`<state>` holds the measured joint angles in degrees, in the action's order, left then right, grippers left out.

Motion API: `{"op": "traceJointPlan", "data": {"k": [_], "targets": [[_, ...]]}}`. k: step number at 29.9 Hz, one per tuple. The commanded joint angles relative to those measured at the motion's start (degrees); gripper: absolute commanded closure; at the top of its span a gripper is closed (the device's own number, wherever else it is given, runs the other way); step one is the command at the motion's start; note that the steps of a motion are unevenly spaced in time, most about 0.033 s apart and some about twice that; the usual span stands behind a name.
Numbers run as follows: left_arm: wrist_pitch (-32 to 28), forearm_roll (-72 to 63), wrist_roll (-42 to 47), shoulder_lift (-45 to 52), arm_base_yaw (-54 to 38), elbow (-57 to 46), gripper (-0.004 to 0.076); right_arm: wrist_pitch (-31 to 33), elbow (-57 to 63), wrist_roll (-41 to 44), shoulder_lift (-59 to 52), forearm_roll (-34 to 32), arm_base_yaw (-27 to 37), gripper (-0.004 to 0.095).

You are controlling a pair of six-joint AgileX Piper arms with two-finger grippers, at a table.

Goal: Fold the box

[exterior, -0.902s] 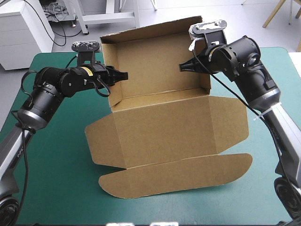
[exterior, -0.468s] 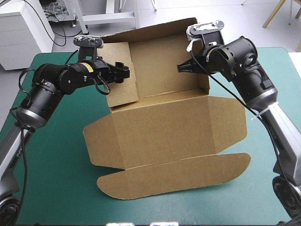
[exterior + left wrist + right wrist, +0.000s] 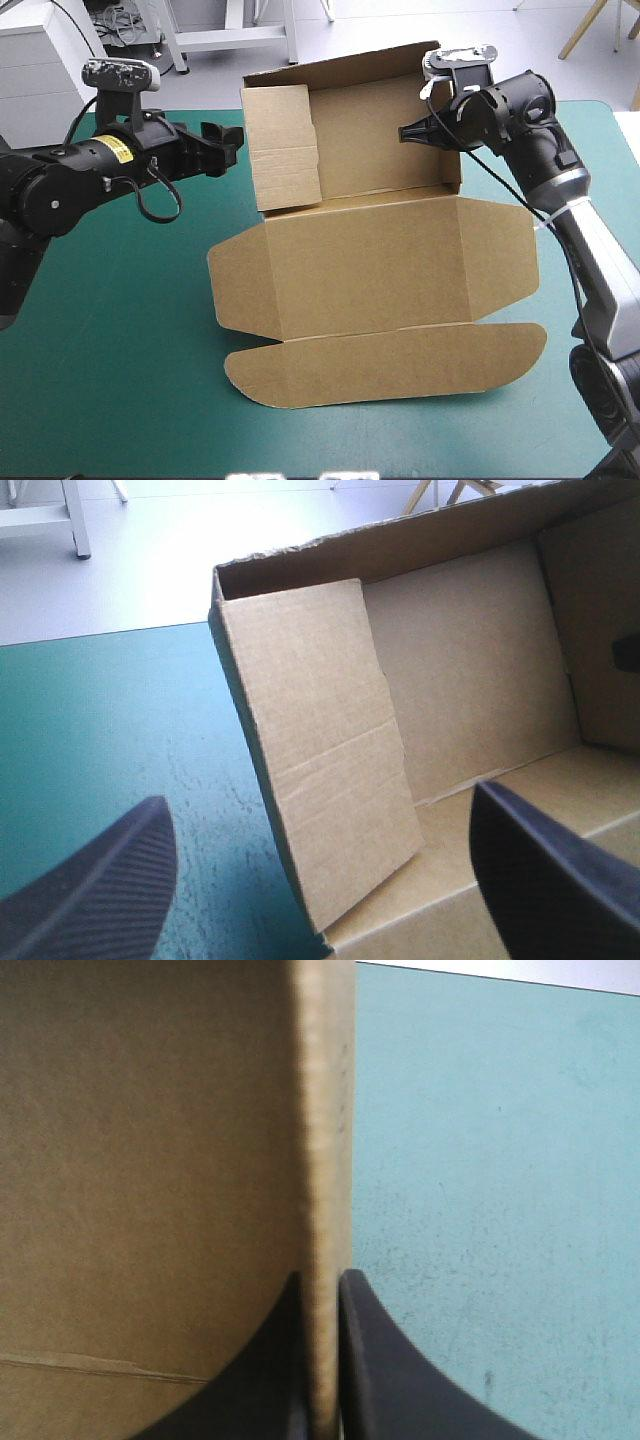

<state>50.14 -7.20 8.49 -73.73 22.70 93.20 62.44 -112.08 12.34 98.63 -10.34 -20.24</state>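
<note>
The box is sitting mid-table, walls half up. The right claw is pinching the right wall; the left claw is hanging open near the left flap. I think that flap needs tucking next.

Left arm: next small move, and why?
Probably ease the left gripper, open and clear of the box, in onto the left flap to square it upright: it sits folded inward, unheld, while the right gripper is shut on the right wall.
</note>
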Motion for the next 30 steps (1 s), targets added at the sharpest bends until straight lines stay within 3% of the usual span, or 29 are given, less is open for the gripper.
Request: {"op": "traceJointPlan", "data": {"k": [1, 8, 17, 30], "targets": [[-1.4, -1.2, 0.9, 1.5, 0.4, 1.7, 0.0151, -4.3, -1.8, -0.2, -2.9, 0.5, 0.5, 0.0922], [-4.9, -1.2, 8.5, 0.9, 0.4, -2.8, 0.0151, -4.1, -1.8, -1.7, -2.9, 4.7, 0.5, 0.0922], [-9.6, -3.3, 8.6, -5.1, 0.4, -5.6, 0.0151, -3.4, -1.8, -4.4, -2.9, 8.4, 0.5, 0.0921], [-15.1, -4.8, 8.4, -11.2, 0.4, -5.6, 0.0151, -4.6, -1.8, -5.7, -3.0, 8.4, 0.5, 0.0921]]}}
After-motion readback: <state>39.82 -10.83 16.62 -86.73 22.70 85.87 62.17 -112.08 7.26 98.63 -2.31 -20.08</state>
